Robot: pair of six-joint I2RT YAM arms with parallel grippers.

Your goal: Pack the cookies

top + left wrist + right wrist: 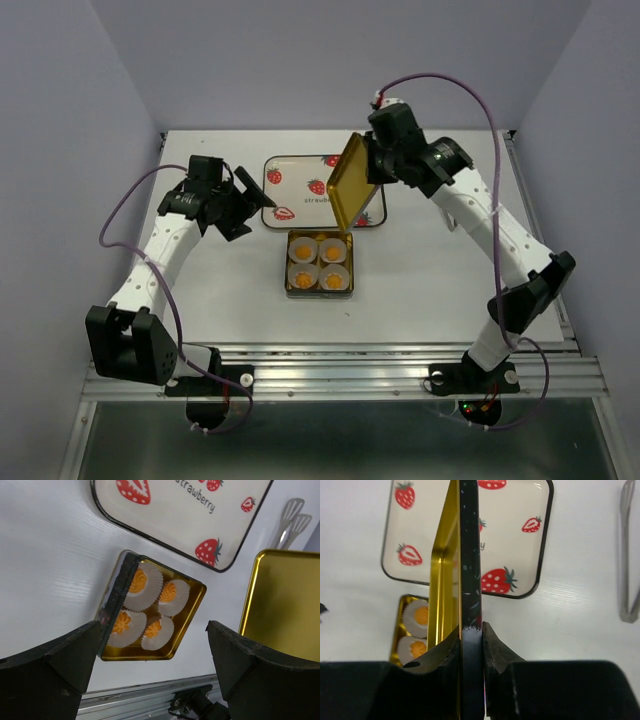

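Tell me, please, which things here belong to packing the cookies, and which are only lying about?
For the job:
- cookies, in paper cups inside the tin
- lid, held on edge by the right tool

Lying about:
- strawberry tray, behind the tin
- tongs, beside the tray

Edge-on gold lid (pixel 469 580) hides tin's (pixel 399 630) right half; only two cookies (pixel 421 615) show left of lid. Strawberry tray (pixel 150 520) cropped at top, tongs (pixel 623 550) right of lid cropped.
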